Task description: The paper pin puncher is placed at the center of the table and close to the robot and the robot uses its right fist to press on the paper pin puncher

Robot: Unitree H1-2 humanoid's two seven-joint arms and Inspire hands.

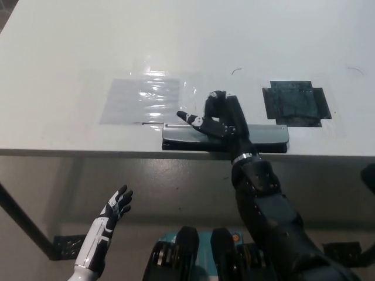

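The paper pin puncher [266,133] is a long grey bar on a black base, lying along the near edge of the white table [70,52], slightly right of centre. My black right hand [221,120] rests over the middle of the bar and hides that part. Its fingers are partly curled and its thumb sticks out to the left, so it is not a full fist. My white left hand [116,206] hangs below the table edge at lower left, fingers spread and holding nothing.
A clear plastic sheet [143,96] lies flat on the table just behind and left of the puncher. A black taped patch [296,102] sits at the right. A dark table leg [17,219] slants at lower left.
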